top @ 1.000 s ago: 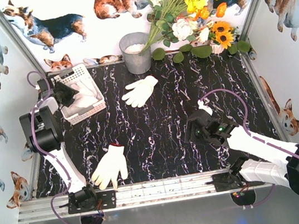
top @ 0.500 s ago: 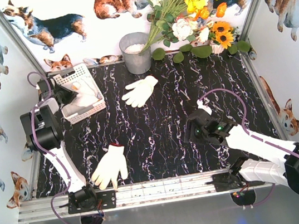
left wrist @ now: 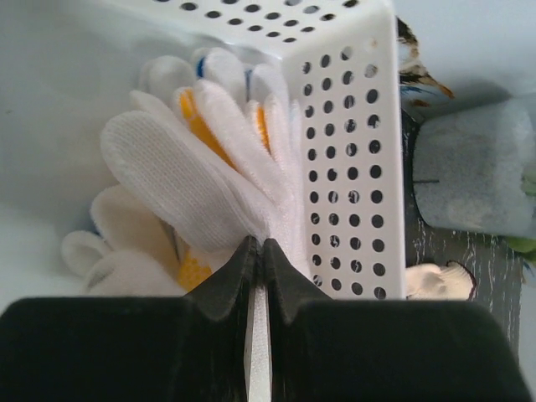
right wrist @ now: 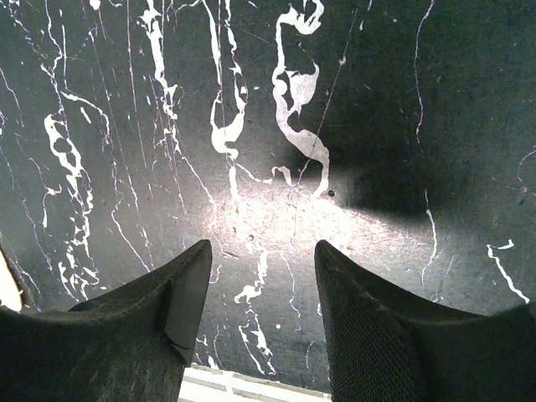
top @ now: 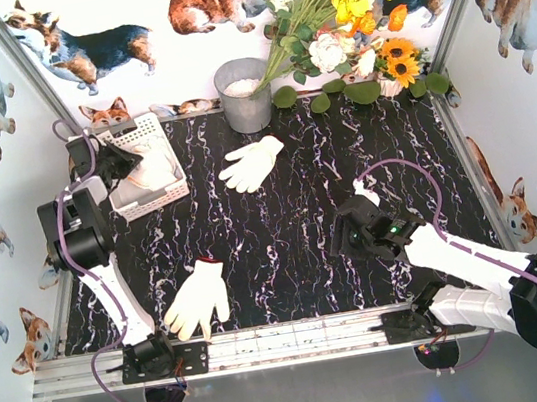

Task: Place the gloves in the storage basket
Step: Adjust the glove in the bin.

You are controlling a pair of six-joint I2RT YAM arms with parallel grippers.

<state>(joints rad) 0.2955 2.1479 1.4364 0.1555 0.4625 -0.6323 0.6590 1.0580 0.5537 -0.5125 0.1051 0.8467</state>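
Left pincer: clenched, jaws pressed together, tips right against the topmost white glove of the heap in the storage basket; whether any fabric is caught between them cannot be told. That glove lies with its long axis slanting up and left in the wrist view, fingers pointing away from the pincer; yellow and further white gloves show under it. The basket sits at the desk's far left corner. Right pincer: released, jaws partly apart, holding nothing, bare desk between them, on the right side. Loose white glove: flat at mid-far desk near the grey bucket, axis diagonal, fingers toward the near left. Pale glove: flat at the near left edge, cuff away, fingers toward the arm bases.
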